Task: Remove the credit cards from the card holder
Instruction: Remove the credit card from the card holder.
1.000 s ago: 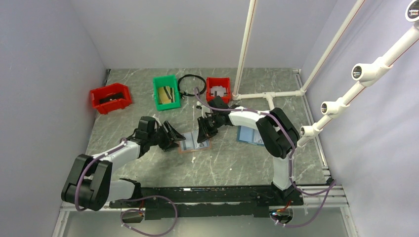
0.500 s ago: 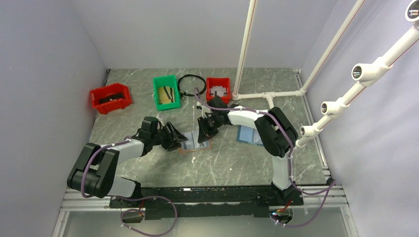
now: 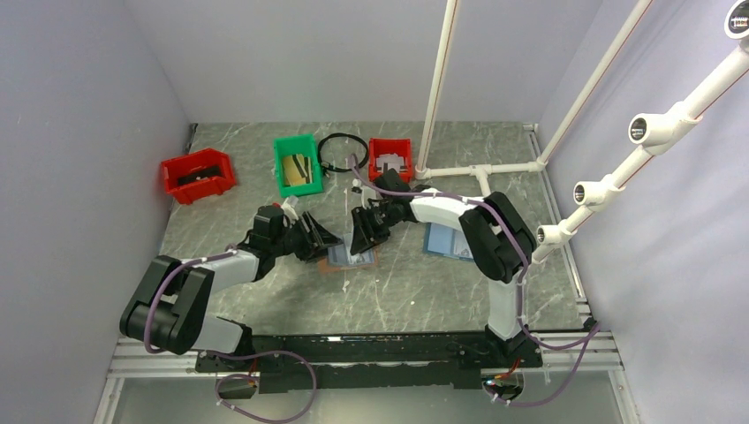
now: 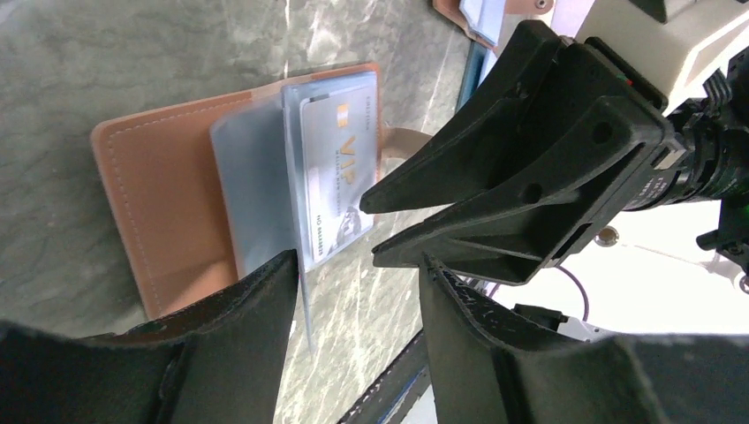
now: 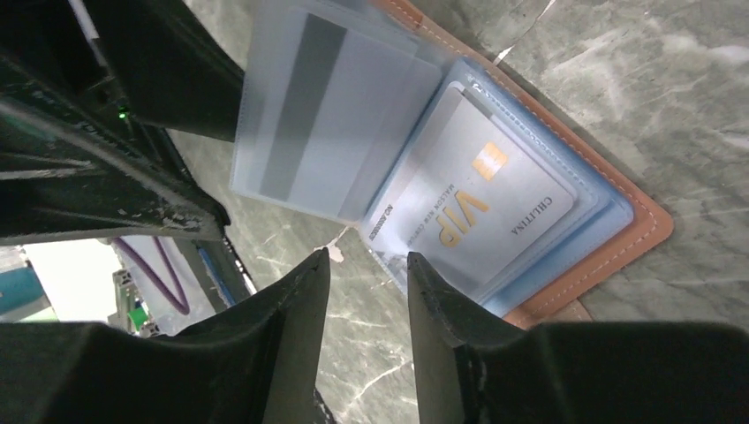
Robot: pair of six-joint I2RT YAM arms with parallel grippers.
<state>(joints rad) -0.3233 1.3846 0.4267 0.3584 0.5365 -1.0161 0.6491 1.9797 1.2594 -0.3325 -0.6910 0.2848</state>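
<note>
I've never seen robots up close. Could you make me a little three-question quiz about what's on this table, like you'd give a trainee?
1. True or false: the card holder lies folded shut.
2. Which word is printed on the pale card in its pocket? A VIP, B GOLD, C CLUB.
3. What colour is the bin standing between the two red bins?
Key: 1 false; 2 A; 3 green.

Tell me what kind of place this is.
Probably a robotics lab cell: a marbled table boxed in by plain walls, a white pipe frame on the right, and a green parts bin at the back.
</note>
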